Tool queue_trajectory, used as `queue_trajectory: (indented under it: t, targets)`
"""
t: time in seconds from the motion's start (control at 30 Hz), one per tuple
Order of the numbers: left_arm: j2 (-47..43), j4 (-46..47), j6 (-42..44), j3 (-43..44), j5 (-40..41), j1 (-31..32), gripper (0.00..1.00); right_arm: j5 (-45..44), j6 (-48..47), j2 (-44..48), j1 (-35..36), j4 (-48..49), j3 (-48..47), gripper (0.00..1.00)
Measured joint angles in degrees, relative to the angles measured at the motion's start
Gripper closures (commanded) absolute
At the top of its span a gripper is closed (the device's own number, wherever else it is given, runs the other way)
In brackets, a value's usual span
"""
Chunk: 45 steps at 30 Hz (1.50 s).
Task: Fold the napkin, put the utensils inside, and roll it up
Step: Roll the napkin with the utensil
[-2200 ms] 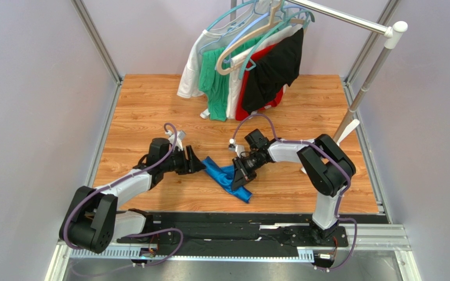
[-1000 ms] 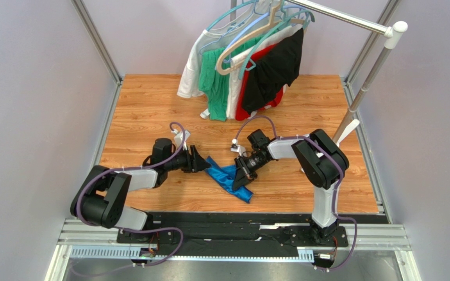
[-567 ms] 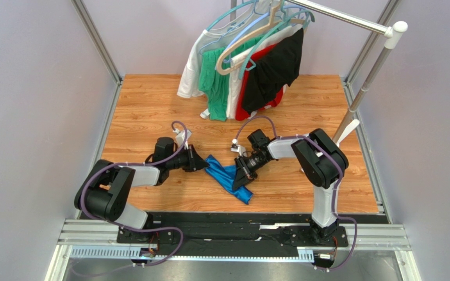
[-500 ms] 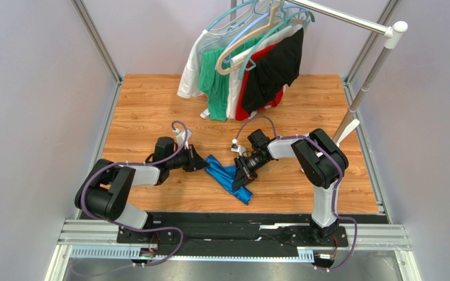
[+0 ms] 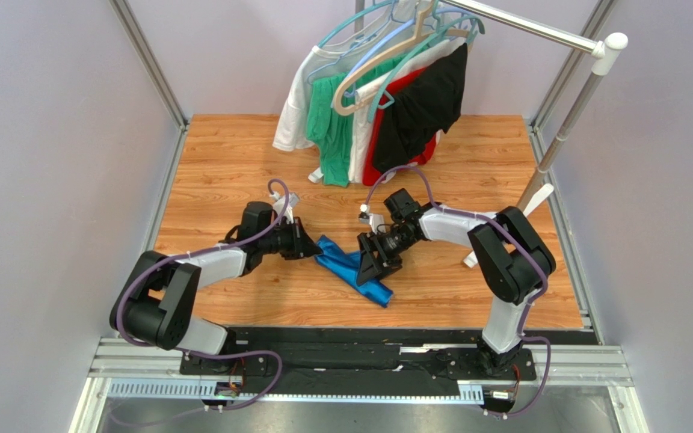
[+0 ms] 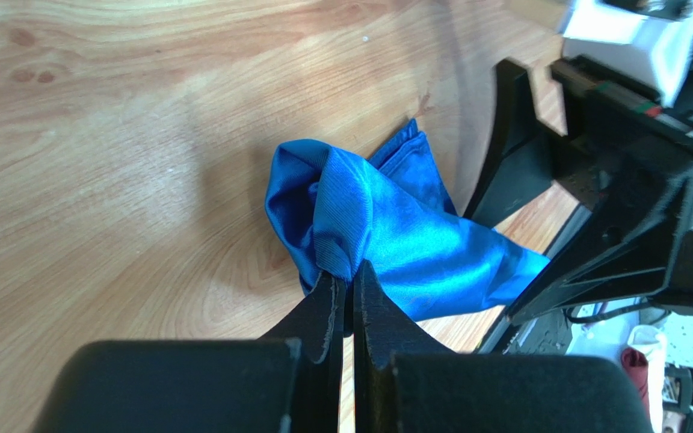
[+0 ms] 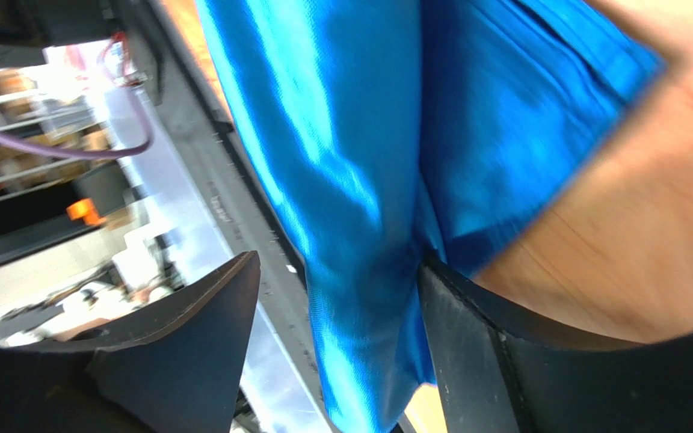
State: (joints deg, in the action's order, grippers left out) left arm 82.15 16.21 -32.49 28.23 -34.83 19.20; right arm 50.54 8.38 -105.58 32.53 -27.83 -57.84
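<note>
The napkin (image 5: 352, 269) is a crumpled, shiny royal-blue cloth lying on the wooden table between both arms. My left gripper (image 5: 309, 251) is at its left end. In the left wrist view that gripper (image 6: 345, 281) is shut on a pinched fold of the napkin (image 6: 386, 225). My right gripper (image 5: 370, 263) sits over the cloth's middle, jaws spread wide. In the right wrist view the napkin (image 7: 350, 135) hangs between the open fingers (image 7: 205, 307) and rests against the right one; the gripper (image 7: 337, 275) does not clamp it. No utensils are in view.
A clothes rack (image 5: 576, 99) stands at the back right, with green, white, red and black garments (image 5: 377, 108) on hangers reaching down to the table. Metal frame rails (image 5: 162, 180) border the wooden surface, and the arm bases sit along the near edge.
My left gripper has shut on the napkin's left end. My right gripper has opened and let go of the cloth, which now lies a little flatter.
</note>
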Motion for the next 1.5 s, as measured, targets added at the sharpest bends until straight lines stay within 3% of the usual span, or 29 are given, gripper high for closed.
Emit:
queue_trajectory:
  t: [0.43,0.67,1.03,1.27,1.5]
  targets:
    - [0.9,-9.8,2.0,3.7,1.5,0.0,1.00,-22.4,-0.8,11.0,2.4,-4.3,-1.3,0.26]
    - [2.4,-11.9,2.4,5.1,1.6,0.2,1.00,-39.5,0.2,16.1,17.1,-3.0,-2.8,0.25]
    - [3.3,-12.7,2.4,5.9,1.2,0.2,1.00,-63.2,-0.1,12.6,33.3,-0.1,-3.0,0.31]
    - [3.4,-13.0,2.4,6.1,1.2,0.2,1.00,-68.7,-1.0,9.0,36.2,0.5,-3.0,0.35]
    - [3.4,-13.4,2.4,6.1,1.1,0.2,1.00,-69.6,-1.2,8.1,36.6,1.5,-3.0,0.33]
